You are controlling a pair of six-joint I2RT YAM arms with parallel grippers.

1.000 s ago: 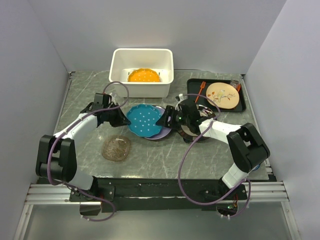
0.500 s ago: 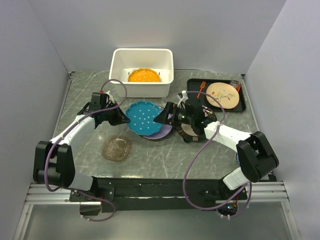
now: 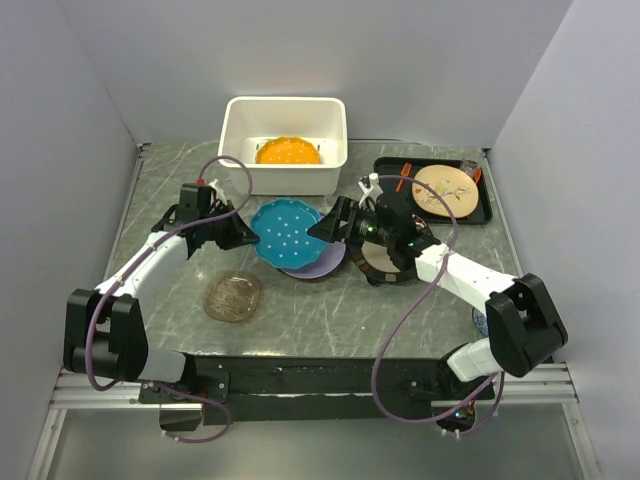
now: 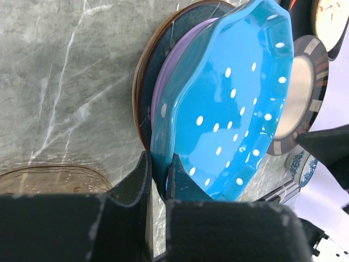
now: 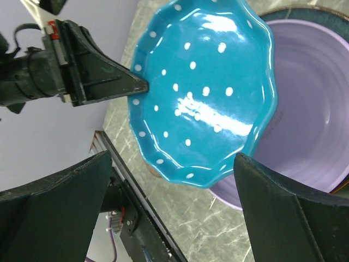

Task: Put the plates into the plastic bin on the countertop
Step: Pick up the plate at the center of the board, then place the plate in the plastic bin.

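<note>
Veined grey marble countertop (image 3: 300, 310), glossy scalloped teal dotted plate (image 3: 288, 232)

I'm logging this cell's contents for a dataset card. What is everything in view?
white bin: 1, white, far side of table
orange plate: 1, orange, inside bin
teal dotted plate: 1, teal, mid-table, tilted
lavender plate: 1, lavender, under it
dark teal plate: 1, dark teal, under the lavender plate
dark-rimmed cream plate: 1, cream, right of those
amber glass plate: 1, amber, near left
black tray: 1, black, far right
tan plate: 1, tan, on tray
blue patterned plate: 1, blue-white, near right, mostly hidden
left tool: 1, black, shut on teal dotted plate's rim
right tool: 1, black, open, facing that plate's right edge
</note>
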